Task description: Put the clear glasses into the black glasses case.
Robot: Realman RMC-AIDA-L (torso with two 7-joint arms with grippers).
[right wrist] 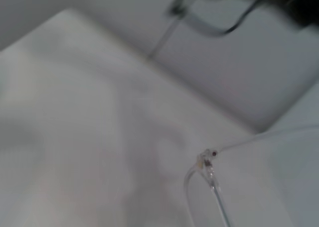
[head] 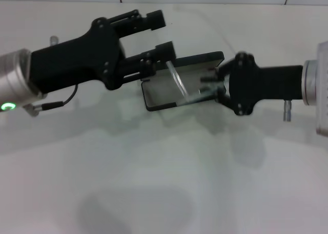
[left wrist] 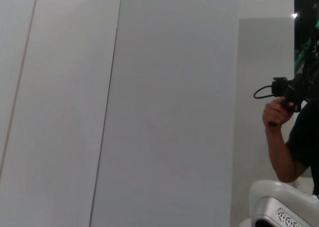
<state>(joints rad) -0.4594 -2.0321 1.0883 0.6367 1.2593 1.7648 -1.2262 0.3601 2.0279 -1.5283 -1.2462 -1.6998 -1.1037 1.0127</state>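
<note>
**Glasses over the open case, right arm engaged**

I have the case point(head: 177, 88) open just above the middle of the head frame, lying on the white table point(head: 164, 182) with its grey lining facing the camera. My left end effector point(head: 156, 36) comes in from the left of the frame; its fingers are spread, the lower one high above the case's left edge, the upper one free above it. It has no hold on the case.

My right end effector point(head: 209, 86) reaches in from the right of the frame and is pinching the glasses point(head: 180, 82) at their right end. The clear frame slants across the lining, one temple arm pointing toward the upper left of the case. The right wrist view shows only a hinge and a thin temple arm of the glasses point(right wrist: 209, 167) over a pale surface. The left wrist view looks away at a wall and shows nothing of the job.

My worries from here: the glasses sit slanted, so if I let go now a temple arm could hang over the rim and stop the lid from closing. The case rests on the table; a push from the right arm could slide it. The transparent plastic is also hard for me to track, so I may misjudge its seating.
</note>
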